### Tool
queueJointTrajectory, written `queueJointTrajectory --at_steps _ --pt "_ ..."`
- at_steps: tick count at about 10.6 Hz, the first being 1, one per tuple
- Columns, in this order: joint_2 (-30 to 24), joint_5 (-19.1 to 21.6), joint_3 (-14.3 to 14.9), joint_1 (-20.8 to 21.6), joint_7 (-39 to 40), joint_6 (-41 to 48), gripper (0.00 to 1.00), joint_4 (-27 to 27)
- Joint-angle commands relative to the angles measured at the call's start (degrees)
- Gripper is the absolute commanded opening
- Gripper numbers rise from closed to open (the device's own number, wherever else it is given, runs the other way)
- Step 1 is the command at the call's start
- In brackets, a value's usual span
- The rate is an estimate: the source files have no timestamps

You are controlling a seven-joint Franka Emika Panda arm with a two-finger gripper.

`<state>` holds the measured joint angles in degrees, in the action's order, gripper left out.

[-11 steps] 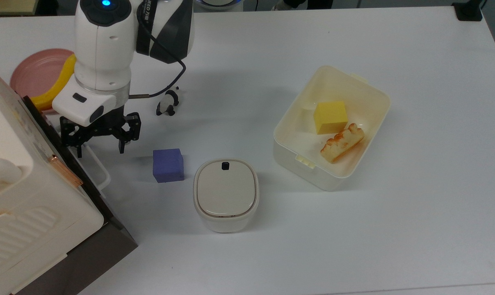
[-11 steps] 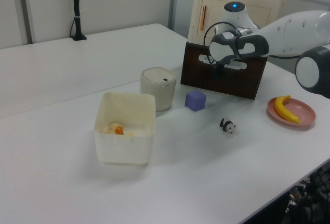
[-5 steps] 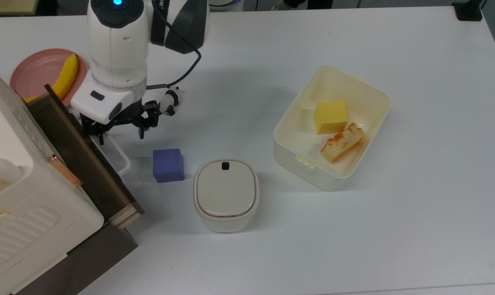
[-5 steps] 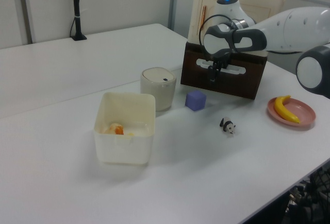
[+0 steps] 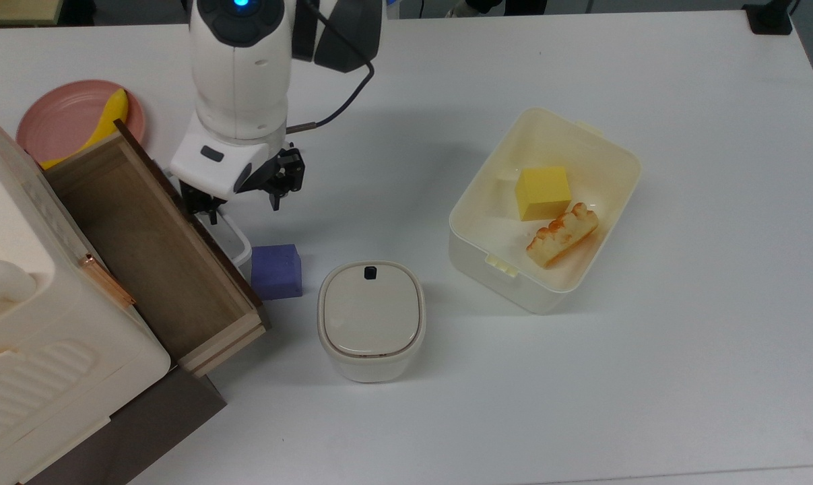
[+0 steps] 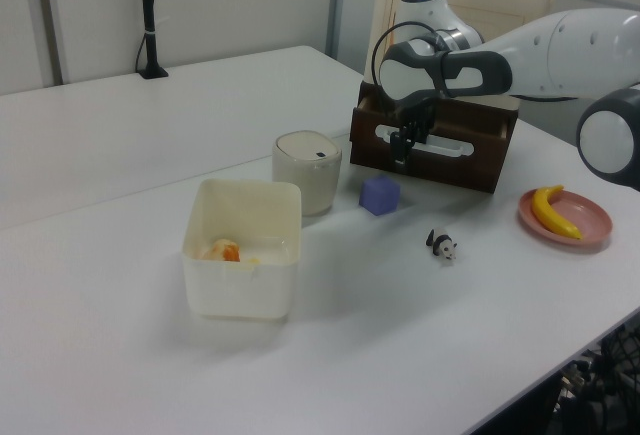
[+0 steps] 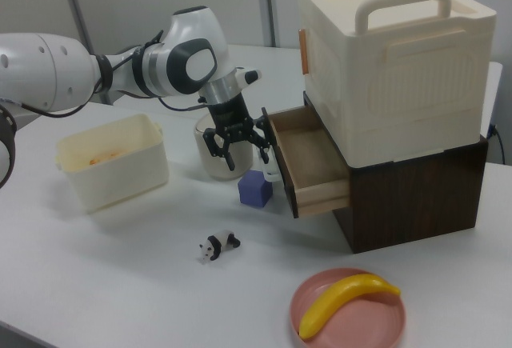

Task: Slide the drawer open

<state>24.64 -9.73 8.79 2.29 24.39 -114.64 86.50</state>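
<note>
Wooden drawer (image 5: 157, 263) pulled out, gripper (image 5: 243, 202) at handle (image 5: 234, 242)

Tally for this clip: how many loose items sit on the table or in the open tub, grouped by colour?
Yellow: 2, the banana and the yellow block
Purple: 1, the purple cube
Black-and-white: 1, the panda figure
Orange-brown: 1, the bread piece
Total: 5
</note>
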Motion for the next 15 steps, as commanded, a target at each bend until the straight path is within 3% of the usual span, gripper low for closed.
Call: queueJointTrajectory --at_steps 1,5,7,11,13,15 --pt "-3.81 1.55 -1.23 1.05 -0.22 2.48 0.83 3.67" --pt "-4.86 1.55 -3.34 1.05 -0.22 6.61 0.84 3.76" --pt "-4.87 1.64 -3.52 1.05 -1.01 6.53 1.00 3.06" --pt "-5.21 1.82 -3.52 0.96 -1.19 6.70 1.00 -3.69" --pt "-6.36 3.92 -3.60 1.14 -8.70 8.54 1.00 -4.32" --pt "-8.10 4.02 -6.58 1.49 -20.91 13.45 1.00 -3.80"
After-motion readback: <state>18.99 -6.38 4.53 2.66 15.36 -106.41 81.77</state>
